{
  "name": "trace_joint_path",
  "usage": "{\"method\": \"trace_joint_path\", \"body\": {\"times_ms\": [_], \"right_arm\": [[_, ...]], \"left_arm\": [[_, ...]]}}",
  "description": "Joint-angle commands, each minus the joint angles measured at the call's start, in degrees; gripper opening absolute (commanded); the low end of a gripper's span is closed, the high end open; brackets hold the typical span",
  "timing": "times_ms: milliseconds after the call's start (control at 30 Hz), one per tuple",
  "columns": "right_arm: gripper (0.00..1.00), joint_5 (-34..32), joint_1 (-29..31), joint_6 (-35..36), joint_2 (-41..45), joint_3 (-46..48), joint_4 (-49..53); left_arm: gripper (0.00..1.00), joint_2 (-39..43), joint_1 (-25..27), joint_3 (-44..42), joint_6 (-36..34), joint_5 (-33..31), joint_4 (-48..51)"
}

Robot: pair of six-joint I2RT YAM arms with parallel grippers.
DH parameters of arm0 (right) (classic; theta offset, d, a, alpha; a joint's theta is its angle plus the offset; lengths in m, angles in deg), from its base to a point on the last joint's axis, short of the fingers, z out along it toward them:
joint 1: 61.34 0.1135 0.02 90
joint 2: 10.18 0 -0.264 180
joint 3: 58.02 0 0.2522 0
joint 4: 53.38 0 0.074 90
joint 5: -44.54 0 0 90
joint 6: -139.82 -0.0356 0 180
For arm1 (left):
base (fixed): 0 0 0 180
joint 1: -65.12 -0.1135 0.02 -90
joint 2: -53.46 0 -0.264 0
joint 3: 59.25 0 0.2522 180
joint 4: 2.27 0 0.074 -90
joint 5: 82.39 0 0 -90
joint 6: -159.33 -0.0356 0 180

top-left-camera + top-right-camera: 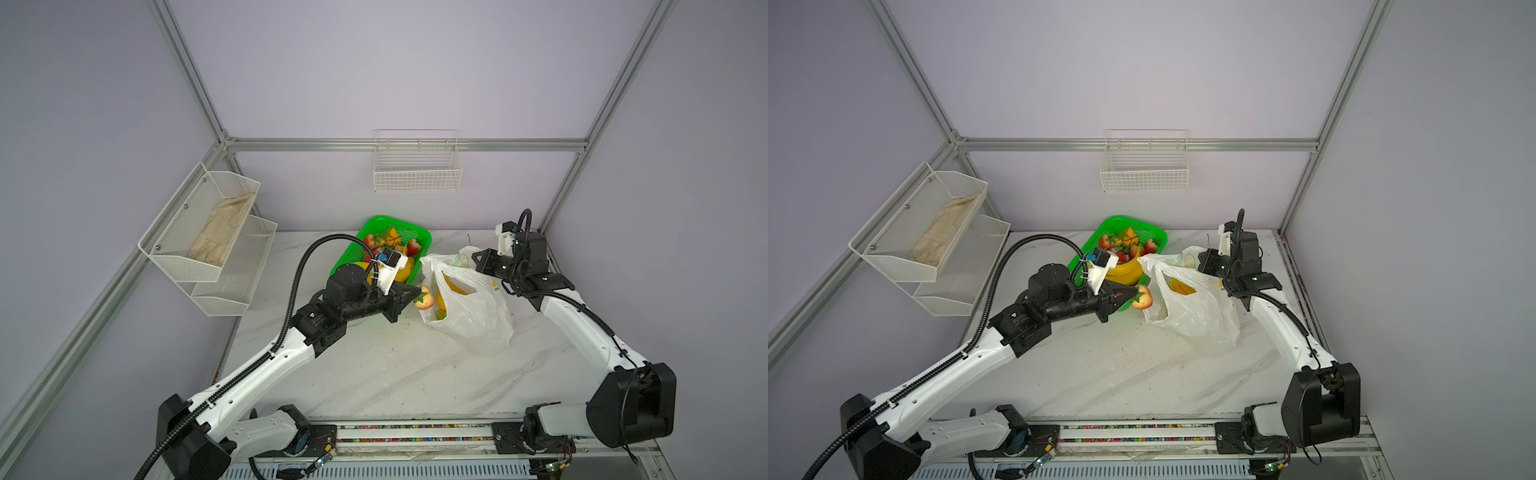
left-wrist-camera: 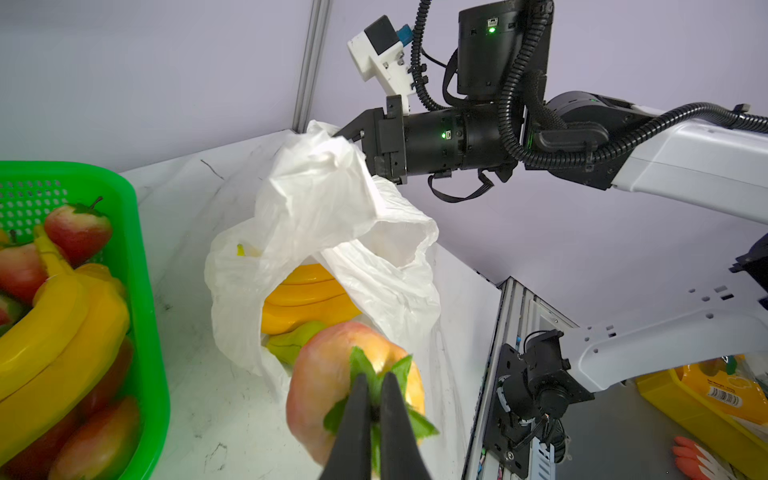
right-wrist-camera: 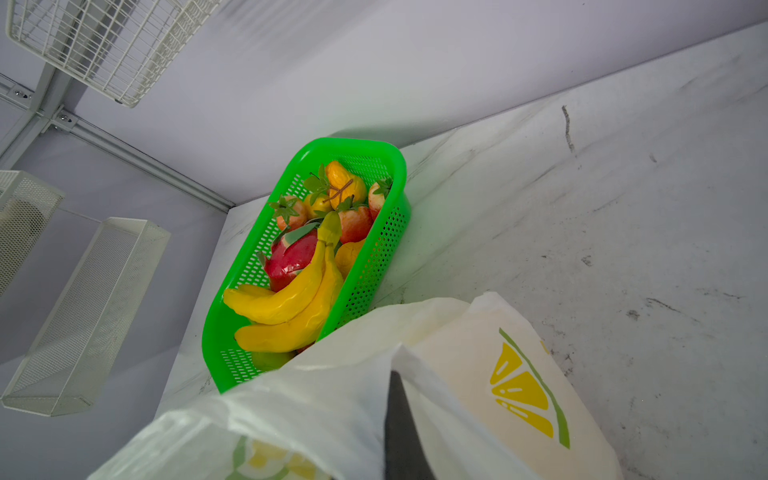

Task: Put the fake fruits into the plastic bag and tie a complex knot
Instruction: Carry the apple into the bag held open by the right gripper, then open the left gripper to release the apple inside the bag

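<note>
Now: apple poised at the bag's mouth, bag held open.
Pressed together on the leafy top of an apple (image 2: 316,374), the left end effector (image 2: 375,380) hangs it just beside the mouth of the plastic bag (image 1: 473,320), which sits on the tabletop (image 1: 374,374). The right end effector (image 1: 478,259) pinches the bag's rim and lifts it, likely so the opening stands wide. The left wrist view shows the leaf pinch and the banana bunch (image 2: 307,299) inside; the right wrist view shows the lemon print (image 3: 523,395) and the fruits waiting in the green basket (image 3: 357,143).
</note>
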Motion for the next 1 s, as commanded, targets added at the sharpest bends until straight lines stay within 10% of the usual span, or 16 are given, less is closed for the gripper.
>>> {"method": "trace_joint_path", "body": {"times_ms": [0, 533, 967], "right_arm": [[0.0, 2.0, -0.2, -0.8, 1.2, -0.7, -0.1], [0.0, 4.0, -0.2, -3.0, 2.5, 2.9, -2.8], [0.0, -0.6, -0.3, -0.9, 4.2, 4.1, -0.5]], "left_arm": [[0.0, -4.3, 0.8, 2.7, 1.7, 0.4, -7.0], [0.05, -29.0, 5.4, 11.1, 4.4, 2.1, -16.4], [0.54, -24.3, 4.4, 6.3, -1.5, 2.8, -12.0]]}}
